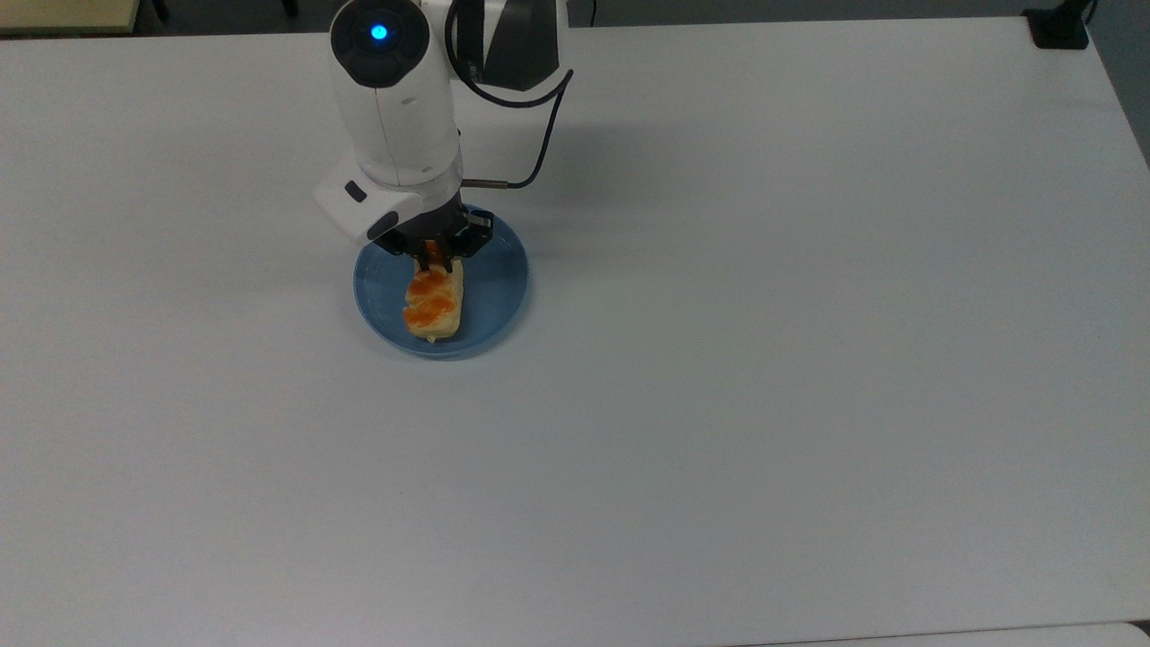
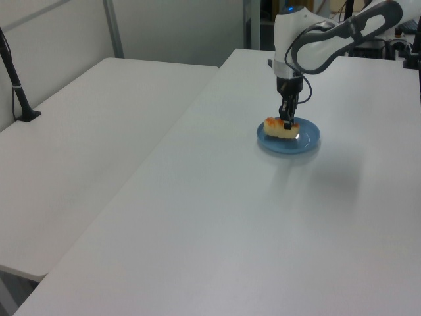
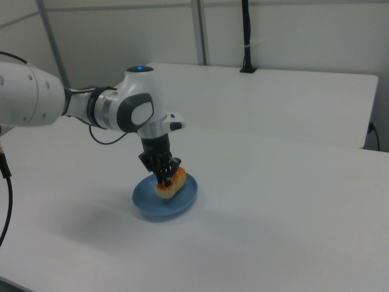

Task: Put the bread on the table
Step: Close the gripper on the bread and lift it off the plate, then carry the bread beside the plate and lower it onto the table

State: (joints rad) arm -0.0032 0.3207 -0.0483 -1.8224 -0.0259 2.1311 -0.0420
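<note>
A second white table (image 2: 85, 131) stands beside the big white worktop (image 2: 217, 224) in the left view. A black pole (image 2: 14, 82) stands on it near a pale wall (image 2: 46, 46). In the right view, the same black pole (image 3: 246, 36) rises by a light grey wall (image 3: 316, 33) with metal posts (image 3: 199, 30).

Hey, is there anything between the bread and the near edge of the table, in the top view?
Below the bread, held by the gripper, comes the blue plate's rim, then bare white table down to the top view's bottom edge.
</note>
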